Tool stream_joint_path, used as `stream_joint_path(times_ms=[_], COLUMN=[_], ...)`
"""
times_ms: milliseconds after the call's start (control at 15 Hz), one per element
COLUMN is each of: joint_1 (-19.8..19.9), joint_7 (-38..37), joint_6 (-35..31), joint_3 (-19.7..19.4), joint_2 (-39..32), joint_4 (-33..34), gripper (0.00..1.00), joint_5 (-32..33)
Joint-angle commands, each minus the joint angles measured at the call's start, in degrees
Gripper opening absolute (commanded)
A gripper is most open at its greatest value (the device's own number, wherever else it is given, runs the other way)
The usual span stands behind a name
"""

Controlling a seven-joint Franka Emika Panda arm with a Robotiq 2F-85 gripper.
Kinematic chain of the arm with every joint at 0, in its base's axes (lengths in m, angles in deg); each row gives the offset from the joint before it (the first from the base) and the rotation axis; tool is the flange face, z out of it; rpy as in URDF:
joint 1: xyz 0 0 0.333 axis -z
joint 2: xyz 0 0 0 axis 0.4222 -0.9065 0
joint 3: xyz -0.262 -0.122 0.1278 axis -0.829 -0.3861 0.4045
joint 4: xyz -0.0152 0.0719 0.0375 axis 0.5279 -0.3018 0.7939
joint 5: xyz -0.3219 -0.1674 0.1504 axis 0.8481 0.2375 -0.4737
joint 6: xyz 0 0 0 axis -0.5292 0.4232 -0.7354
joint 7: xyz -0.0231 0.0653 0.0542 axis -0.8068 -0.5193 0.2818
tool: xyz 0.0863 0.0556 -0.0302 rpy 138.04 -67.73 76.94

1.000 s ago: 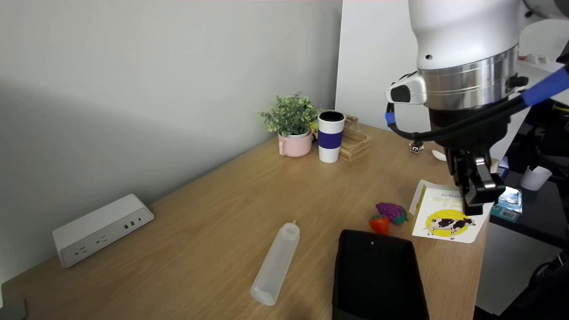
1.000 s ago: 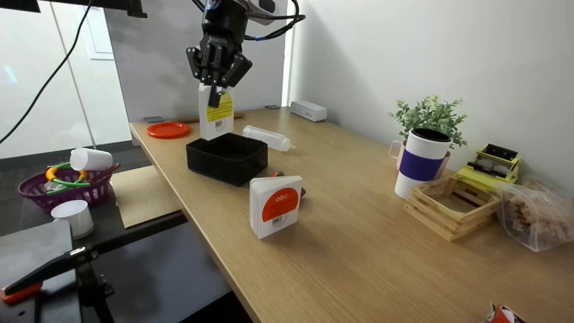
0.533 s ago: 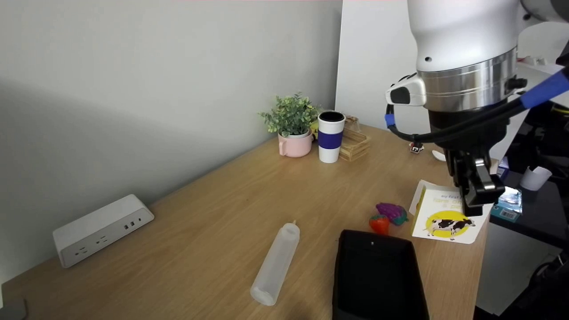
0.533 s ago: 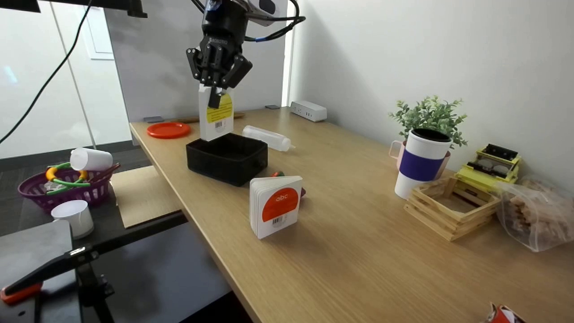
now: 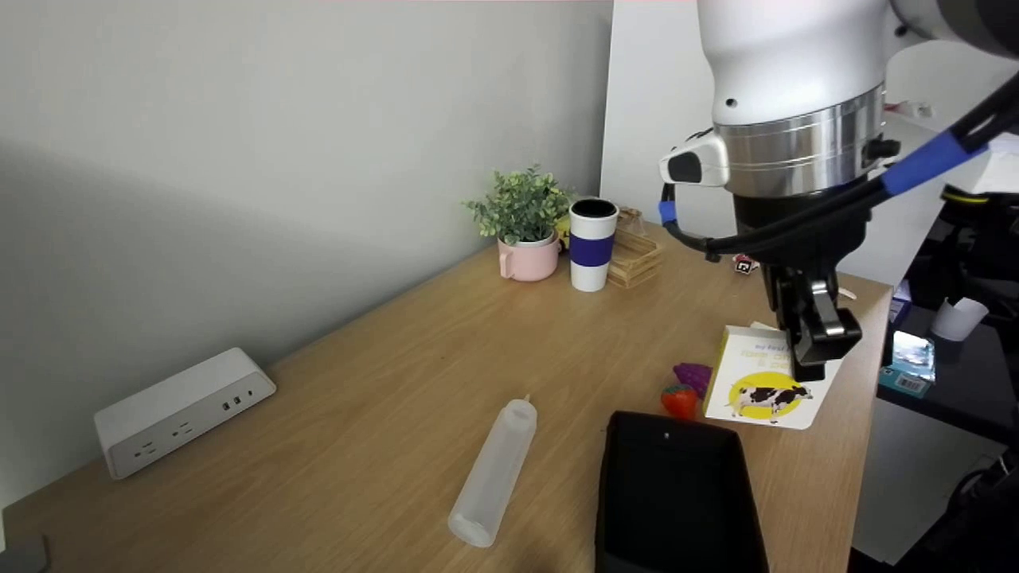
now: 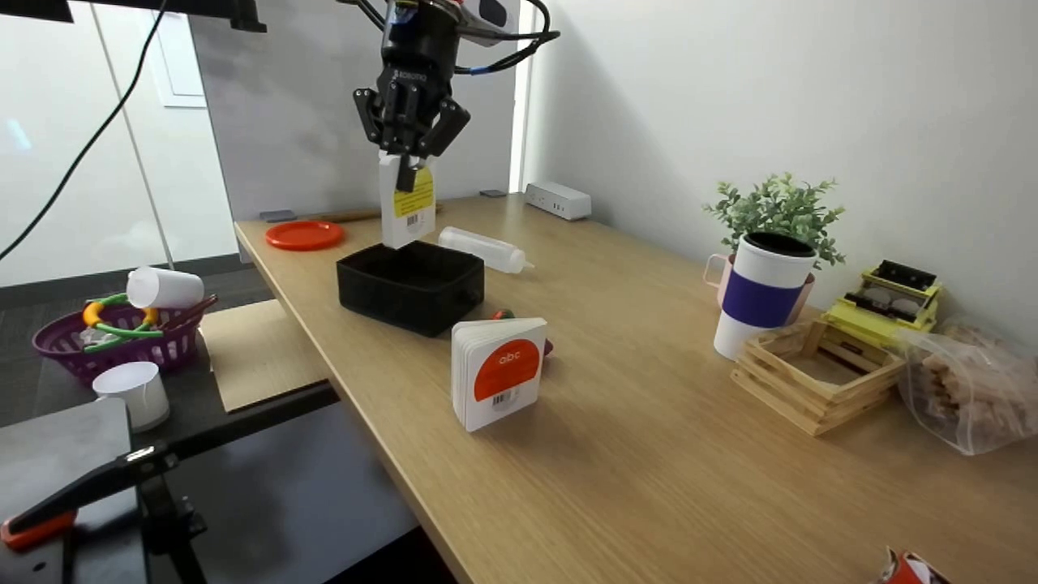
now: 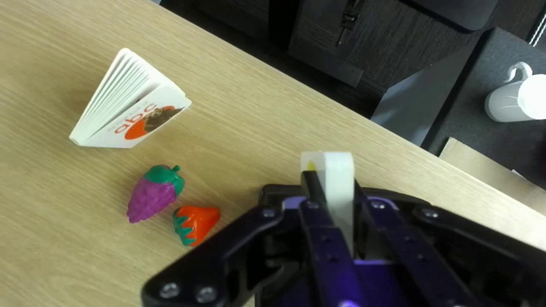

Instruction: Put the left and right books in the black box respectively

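Observation:
My gripper [image 6: 407, 166] is shut on the white book with the yellow cover picture [image 6: 418, 211]. The book hangs upright above the black box [image 6: 397, 296]. In an exterior view its cow cover [image 5: 766, 398] faces the camera, beside the black box [image 5: 677, 493]. In the wrist view the gripper [image 7: 335, 183] clasps the book's white edge [image 7: 340, 175], with the box rim [image 7: 279, 189] below. The white book with the red-orange picture [image 6: 508, 369] stands upright, slightly fanned, on the table; it also shows in the wrist view [image 7: 140, 115]. The held book almost hides it in an exterior view.
A purple toy fruit [image 7: 153, 194] and a red toy strawberry [image 7: 196, 224] lie between the standing book and the box. A clear bottle [image 5: 493, 473] lies beside the box. A red plate [image 6: 304, 235] lies behind it. The table's edge [image 6: 357, 405] runs close by.
The gripper and the held book have shifted sideways, further in over the black box, and the book's lower edge is slightly higher. The standing book and the box have not moved.

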Motion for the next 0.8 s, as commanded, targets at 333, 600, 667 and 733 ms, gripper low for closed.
stream_joint_path(times_ms=[333,600,667,733], joint_1=[-1.31,-1.33,-1.34,-1.37], joint_7=[0.77,1.26,1.34,1.51], joint_6=[-0.80,-0.98,-0.91,-0.51], joint_3=[0.41,0.42,0.38,0.43], joint_2=[-13.89,-19.22,-20.42,-21.29], joint_4=[13.03,16.57,17.39,18.04], gripper=[0.04,0.04,0.04,0.04], joint_5=[1.85,0.90,0.86,0.77])
